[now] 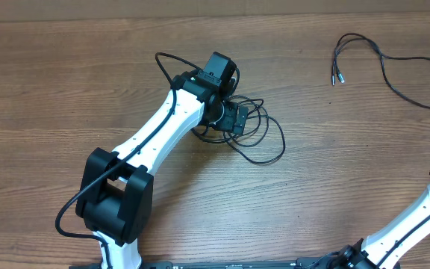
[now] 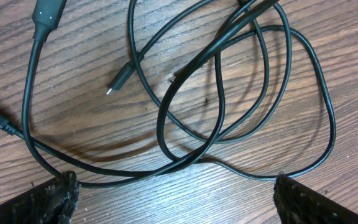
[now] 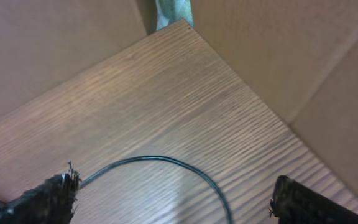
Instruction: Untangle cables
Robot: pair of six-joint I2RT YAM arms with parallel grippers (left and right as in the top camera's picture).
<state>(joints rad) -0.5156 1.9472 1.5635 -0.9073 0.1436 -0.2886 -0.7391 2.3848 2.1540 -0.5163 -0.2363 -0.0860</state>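
Left gripper (image 2: 176, 194): jaws spread, empty, above tangled cables (image 2: 159, 127), apparently not touching. Right gripper (image 3: 173, 198): jaws spread, empty, above single cable loop (image 3: 160, 159) on table (image 3: 166, 81).

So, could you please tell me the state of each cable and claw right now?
Cable bundle: tangled, loops crossing.
Separate cable: untangled, lying apart from the bundle.
Left claw: open, above the bundle.
Right claw: open, holding nothing.

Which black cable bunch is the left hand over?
The looped black cable tangle mid-table; the left hand hovers open right above it. The other, a loose black cable with twin plugs, lies alone, far from it.
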